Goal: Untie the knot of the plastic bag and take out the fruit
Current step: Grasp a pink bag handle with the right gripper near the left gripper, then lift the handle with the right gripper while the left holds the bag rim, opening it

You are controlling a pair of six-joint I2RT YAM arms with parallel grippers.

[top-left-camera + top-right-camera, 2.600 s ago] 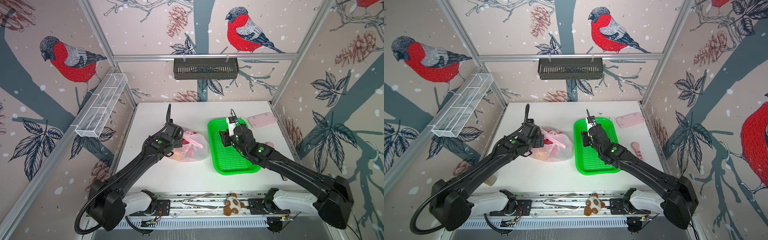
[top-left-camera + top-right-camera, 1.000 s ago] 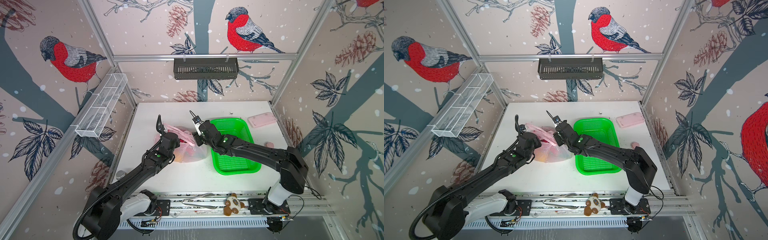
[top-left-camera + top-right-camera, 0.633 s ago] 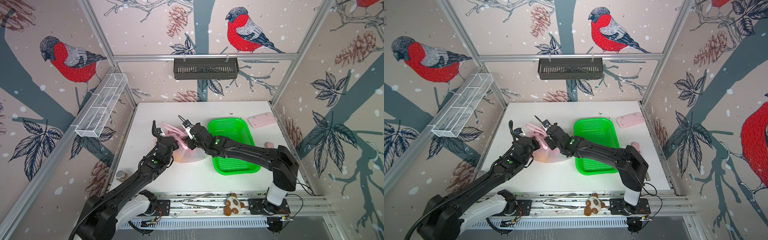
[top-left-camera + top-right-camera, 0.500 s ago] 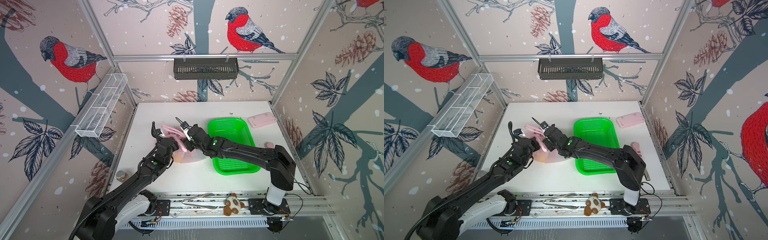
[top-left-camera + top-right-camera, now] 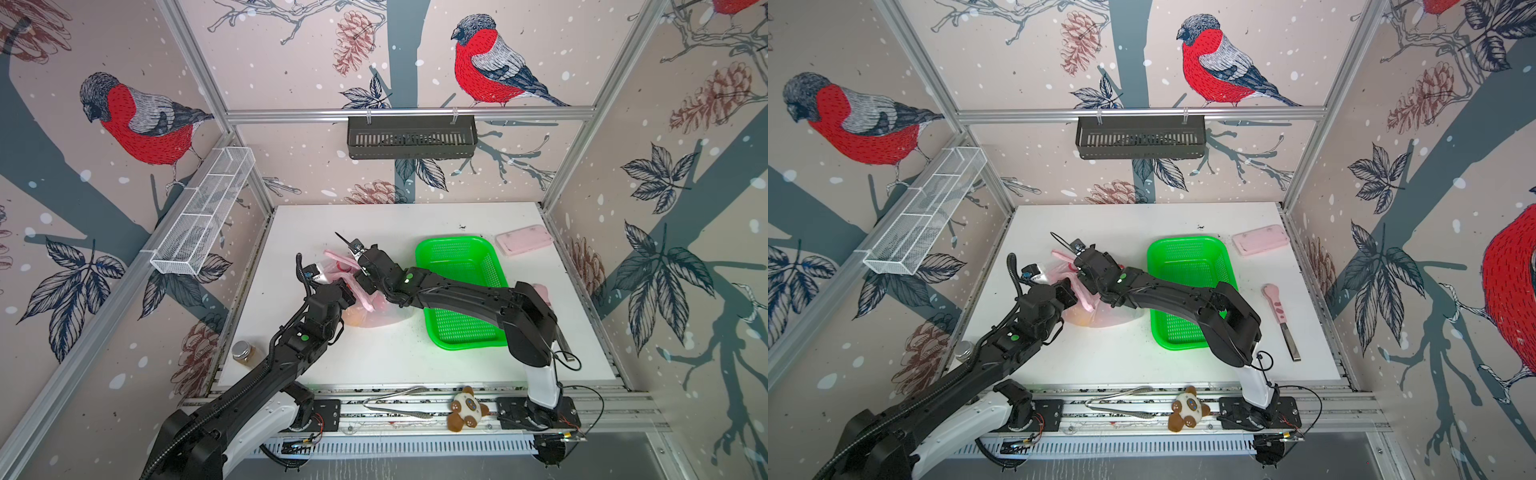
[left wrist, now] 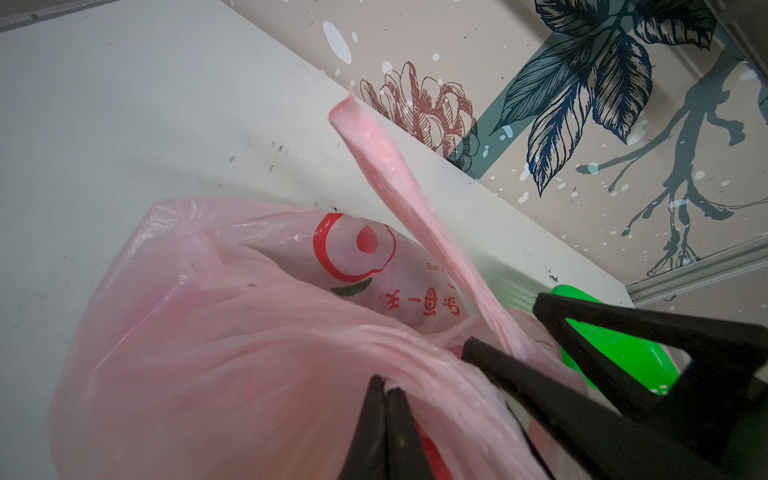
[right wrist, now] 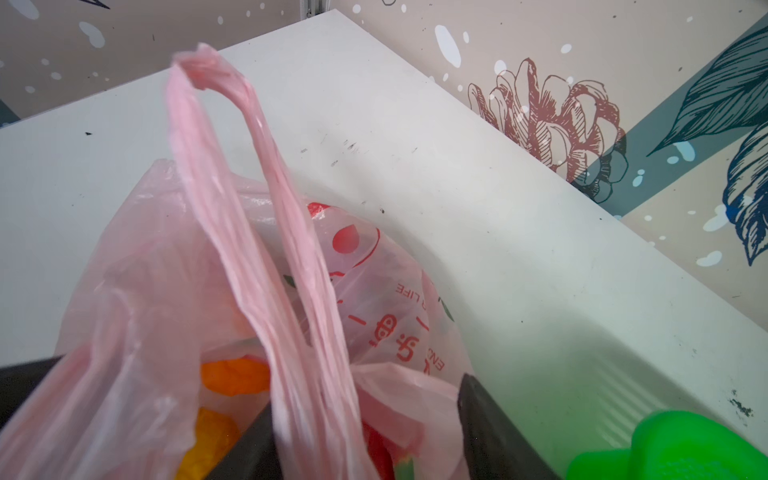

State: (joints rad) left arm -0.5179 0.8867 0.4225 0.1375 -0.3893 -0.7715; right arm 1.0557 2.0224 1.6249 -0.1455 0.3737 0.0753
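Left wrist | left fingers (image 6: 370, 428) clamped on plastic bag (image 6: 208, 353) | right fingers (image 7: 486, 428) apart astride upright handle loop (image 7: 232, 249)

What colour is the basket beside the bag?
The basket is bright green, clearest in a top view.

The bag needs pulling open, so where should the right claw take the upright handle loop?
Low on the loop, where its two strands bunch together; higher up they spread apart. Come from the tray side, where the open right claw straddles them.
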